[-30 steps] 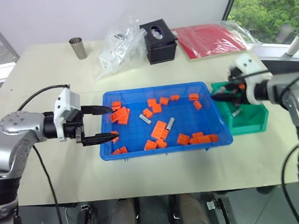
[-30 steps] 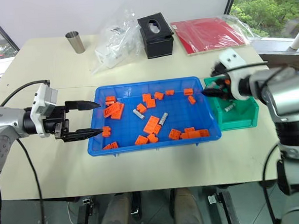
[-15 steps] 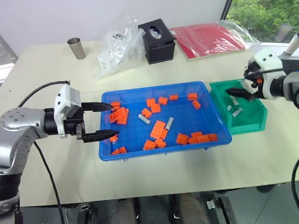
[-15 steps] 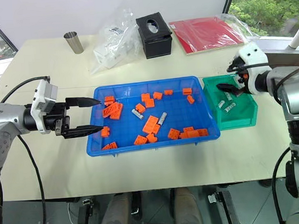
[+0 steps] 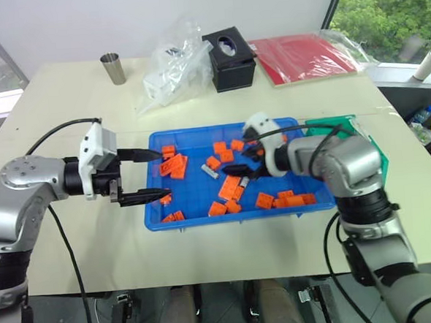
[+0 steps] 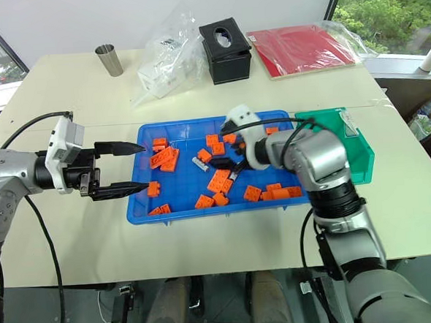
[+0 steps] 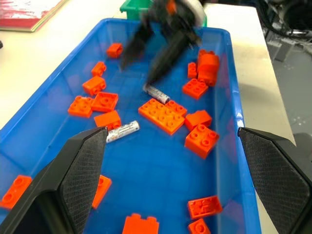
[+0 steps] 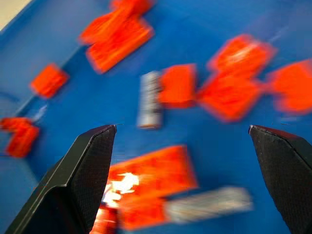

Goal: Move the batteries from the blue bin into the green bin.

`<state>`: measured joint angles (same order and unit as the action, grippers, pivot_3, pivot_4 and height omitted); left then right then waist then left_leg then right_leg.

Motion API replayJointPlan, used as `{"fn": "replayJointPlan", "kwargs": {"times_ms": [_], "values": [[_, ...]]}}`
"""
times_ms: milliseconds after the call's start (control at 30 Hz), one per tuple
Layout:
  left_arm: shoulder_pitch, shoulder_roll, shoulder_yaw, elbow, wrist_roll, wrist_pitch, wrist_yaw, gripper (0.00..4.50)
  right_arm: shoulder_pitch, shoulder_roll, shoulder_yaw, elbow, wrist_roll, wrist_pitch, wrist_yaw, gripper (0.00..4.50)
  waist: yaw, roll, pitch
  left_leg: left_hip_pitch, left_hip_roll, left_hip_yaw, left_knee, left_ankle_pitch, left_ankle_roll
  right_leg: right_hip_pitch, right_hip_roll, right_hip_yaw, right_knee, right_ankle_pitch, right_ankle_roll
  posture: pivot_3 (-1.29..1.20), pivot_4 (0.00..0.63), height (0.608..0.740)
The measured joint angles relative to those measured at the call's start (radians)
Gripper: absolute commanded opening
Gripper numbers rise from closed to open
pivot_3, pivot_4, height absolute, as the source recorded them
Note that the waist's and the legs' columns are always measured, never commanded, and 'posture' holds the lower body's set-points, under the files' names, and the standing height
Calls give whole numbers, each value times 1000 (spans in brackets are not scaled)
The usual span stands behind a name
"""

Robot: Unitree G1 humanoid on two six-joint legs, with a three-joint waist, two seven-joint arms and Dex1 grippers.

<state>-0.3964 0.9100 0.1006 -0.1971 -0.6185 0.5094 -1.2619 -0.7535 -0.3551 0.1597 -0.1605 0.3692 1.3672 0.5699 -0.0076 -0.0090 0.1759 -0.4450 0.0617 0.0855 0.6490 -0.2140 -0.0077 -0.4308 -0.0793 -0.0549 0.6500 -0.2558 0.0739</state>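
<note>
Open blue floor is left around two batteries (image 7: 122,131) in the blue bin (image 5: 226,216), though orange bricks (image 5: 229,187) are crowded just beside them.

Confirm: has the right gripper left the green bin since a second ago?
Yes. The right gripper, open and empty, has swung leftward from the green bin to above the blue bin, near a battery.
</note>
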Motion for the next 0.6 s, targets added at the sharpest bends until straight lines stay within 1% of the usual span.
{"fn": "replayJointPlan", "kwargs": {"times_ms": [200,300,467,533,567,600], "values": [[-3,0,-1,0,1,-1,0,4500,5,97,22,53,-8,-13,-71,4470,-7,0,0,1,0,0,-1,0,0,0,1,0,0,0,0,0,150,736],[-6,-6,-2,0,1,-2,1,4500,0,154,23,131,-24,-61,-104,4470,-8,0,0,1,0,0,-1,0,0,0,1,0,0,0,0,0,150,736],[-7,-7,-5,-1,1,-2,2,4500,-14,191,52,207,-54,-159,-124,4470,-8,-1,-1,2,0,0,-1,0,0,1,1,0,0,0,0,0,150,736],[-12,-7,-5,0,2,-2,1,4500,-12,201,74,213,-63,-181,-124,3960,-8,-2,-1,2,0,0,-1,0,0,1,1,0,0,0,0,0,150,736],[-15,-7,-6,0,2,-3,1,4500,-8,205,85,213,-67,-190,-123,3617,-8,-2,-1,2,1,0,-1,0,0,1,1,0,0,0,0,0,150,736],[-20,-7,-6,0,2,-3,1,4500,-4,210,92,213,-70,-196,-123,3094,-8,-2,-1,2,1,0,-1,0,0,1,1,0,0,0,0,0,150,736]]}}
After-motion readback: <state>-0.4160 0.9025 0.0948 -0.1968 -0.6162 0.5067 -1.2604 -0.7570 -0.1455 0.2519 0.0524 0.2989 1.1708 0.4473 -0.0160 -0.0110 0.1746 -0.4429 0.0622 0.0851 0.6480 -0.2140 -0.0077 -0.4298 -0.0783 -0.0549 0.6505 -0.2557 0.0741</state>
